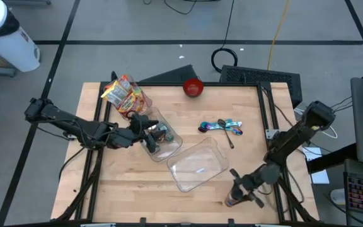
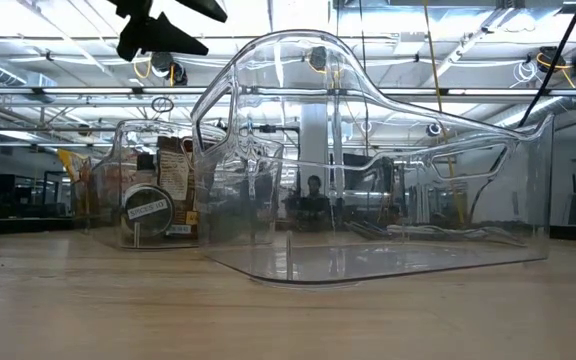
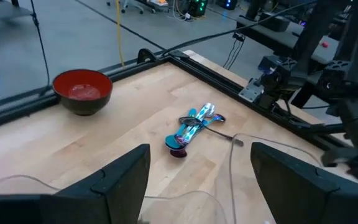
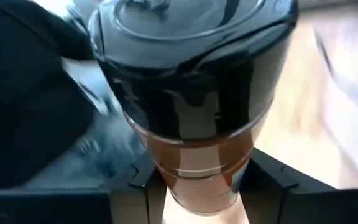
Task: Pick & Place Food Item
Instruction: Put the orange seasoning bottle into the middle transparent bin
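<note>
Surface (image 1: 169,183) carries a clear bin (image 1: 198,165), seemingly empty, at centre. Left pincer (image 1: 149,128), spread, hovers over a second bin (image 1: 166,142) holding food packs. Right pincer (image 1: 239,197) pinches a black-lidded jar (image 4: 191,106) at the near right corner; its tilt is unclear.

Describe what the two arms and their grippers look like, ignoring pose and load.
Both arms are dark, nearly black, built from slim tubular links with bulkier joint housings. The left gripper has two flat, broad black fingers with squared tips. The right gripper has the same blocky black fingers. No markings are legible.
</note>
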